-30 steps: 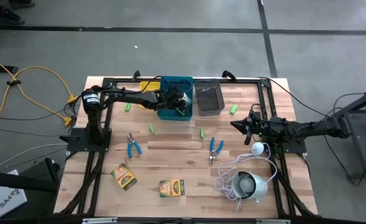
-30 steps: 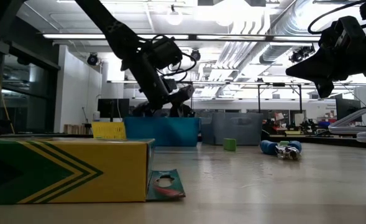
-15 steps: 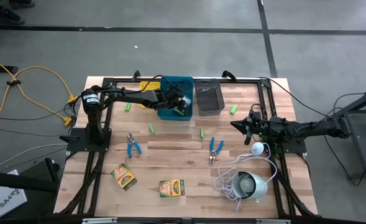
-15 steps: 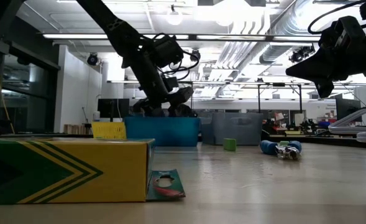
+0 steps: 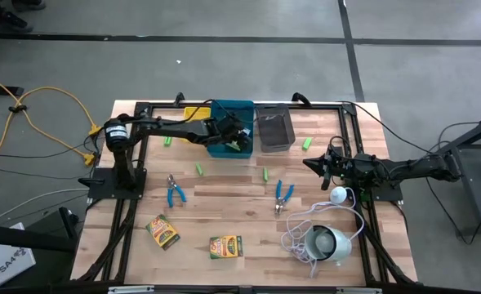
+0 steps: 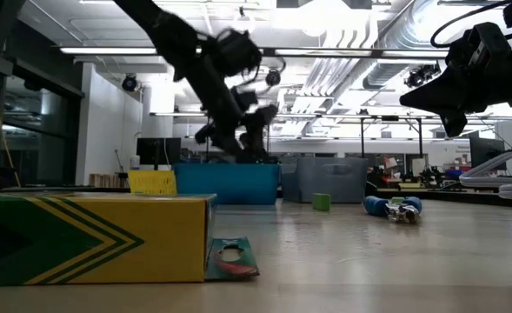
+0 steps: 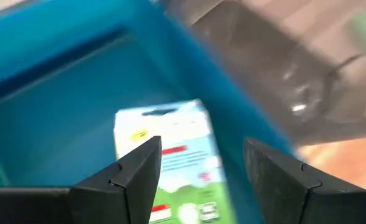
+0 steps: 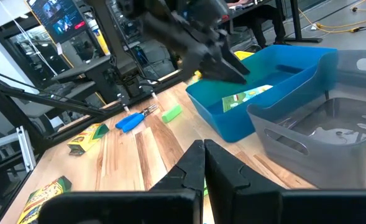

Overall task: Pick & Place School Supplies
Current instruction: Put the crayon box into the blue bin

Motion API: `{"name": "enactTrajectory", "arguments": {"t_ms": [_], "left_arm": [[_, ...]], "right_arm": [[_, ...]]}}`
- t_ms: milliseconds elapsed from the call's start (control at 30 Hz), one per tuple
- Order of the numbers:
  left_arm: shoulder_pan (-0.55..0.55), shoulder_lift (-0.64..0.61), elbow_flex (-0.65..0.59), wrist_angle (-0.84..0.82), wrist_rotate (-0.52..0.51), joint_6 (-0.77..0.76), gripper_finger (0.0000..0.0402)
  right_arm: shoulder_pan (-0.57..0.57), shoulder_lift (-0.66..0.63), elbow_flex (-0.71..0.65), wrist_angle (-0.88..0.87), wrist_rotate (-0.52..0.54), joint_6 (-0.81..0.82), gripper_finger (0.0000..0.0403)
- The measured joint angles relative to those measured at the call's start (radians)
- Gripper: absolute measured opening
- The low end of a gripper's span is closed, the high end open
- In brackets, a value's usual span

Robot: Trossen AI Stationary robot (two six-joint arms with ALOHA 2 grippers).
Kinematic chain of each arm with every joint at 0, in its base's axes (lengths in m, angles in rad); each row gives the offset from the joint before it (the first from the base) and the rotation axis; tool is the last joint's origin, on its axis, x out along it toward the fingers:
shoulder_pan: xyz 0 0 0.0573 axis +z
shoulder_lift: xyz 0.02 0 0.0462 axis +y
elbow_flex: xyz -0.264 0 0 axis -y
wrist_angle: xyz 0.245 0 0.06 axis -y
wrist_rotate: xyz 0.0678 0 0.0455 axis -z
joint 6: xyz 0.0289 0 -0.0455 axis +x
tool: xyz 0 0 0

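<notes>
A small printed crayon box [image 7: 170,168], white and pale blue on its upper part with green and red marks lower down, is seen lying inside the blue plastic bin [image 5: 228,110] at the far side of the wooden desk [image 5: 240,220]. The left claw [image 5: 238,133] is held above this bin with its fingers spread apart, nothing between them. Two more yellow-green crayon boxes [image 5: 163,232] [image 5: 225,245] are laid flat near the desk's near edge, and two blue-handled scissor-like tools [image 5: 175,192] [image 5: 283,194] rest at mid-desk. The right claw [image 5: 315,164] is kept pressed shut, empty, at the right side.
</notes>
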Motion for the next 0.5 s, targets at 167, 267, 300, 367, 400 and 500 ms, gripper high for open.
{"name": "enactTrajectory", "arguments": {"t_ms": [167,267,300,367,400,500], "left_arm": [[-0.082,-0.118,0.001,-0.114,0.009,-0.001,0.0220],[-0.152,-0.168,0.001,-0.180,0.012,-0.001,0.0220],[-0.177,-0.175,0.001,-0.184,0.011,-0.001,0.0220],[-0.228,-0.185,0.001,-0.184,0.015,-0.002,0.0220],[-0.252,-0.188,0.001,-0.183,0.022,-0.002,0.0220],[-0.323,-0.189,0.001,-0.180,0.050,-0.003,0.0220]], "right_arm": [[0.000,0.000,0.000,0.000,0.000,0.000,0.0003],[0.000,0.000,0.000,0.000,0.000,0.000,0.0003],[0.000,0.000,0.000,0.000,0.000,0.000,0.0003],[0.000,0.000,0.000,0.000,0.000,0.000,0.0003],[0.000,0.000,0.000,0.000,0.000,0.000,0.0003],[0.000,0.000,0.000,0.000,0.000,0.000,0.0003]]}}
